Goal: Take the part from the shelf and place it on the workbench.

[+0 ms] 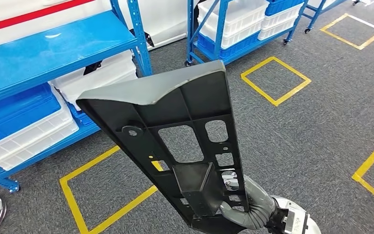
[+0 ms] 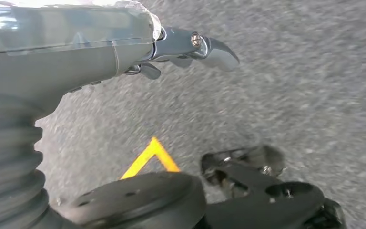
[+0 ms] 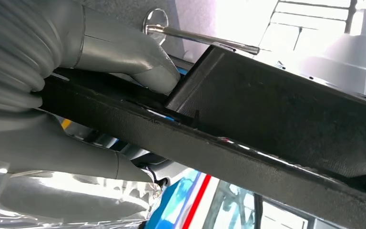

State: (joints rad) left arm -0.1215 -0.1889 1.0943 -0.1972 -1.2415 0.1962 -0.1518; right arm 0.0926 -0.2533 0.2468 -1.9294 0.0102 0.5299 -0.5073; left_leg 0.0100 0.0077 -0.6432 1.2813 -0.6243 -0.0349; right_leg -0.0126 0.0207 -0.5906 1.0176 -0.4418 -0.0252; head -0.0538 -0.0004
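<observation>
I have the right hand (image 1: 246, 207) low in front of me, its grey ribbed wrist cover bent upward, and it grips the narrow lower end of the part (image 1: 175, 131). From the wrist camera I see the thick thumb (image 3: 143, 67) pressed down on the ribbed inner face of the part (image 3: 267, 124), with another grey finger wrapped under the part's edge, so the plastic is clamped between them.

The left hand (image 2: 190, 47) hangs at my side above the carpet (image 2: 290, 86). Its fingers curl loosely forward and hold nothing; I cannot tell how far apart they are.

From the hand the part rises and leans away to the left, widening toward its far end. That far end is up in the air, near the blue shelf (image 1: 53, 48) but apart from it. Beyond the hand and to its right lies open grey carpet (image 1: 321, 126) marked with yellow tape squares (image 1: 275, 80). A second blue rack (image 1: 243, 29) with white bins stands well away ahead.

The part is a long black plastic panel, held with its back toward me: raised ribs run across it, there are several rectangular cut-outs through which I see carpet, a round boss with a hole near one edge, and a boxy pocket just above the hand. Its wide top edge looks smooth and grey in the light.
</observation>
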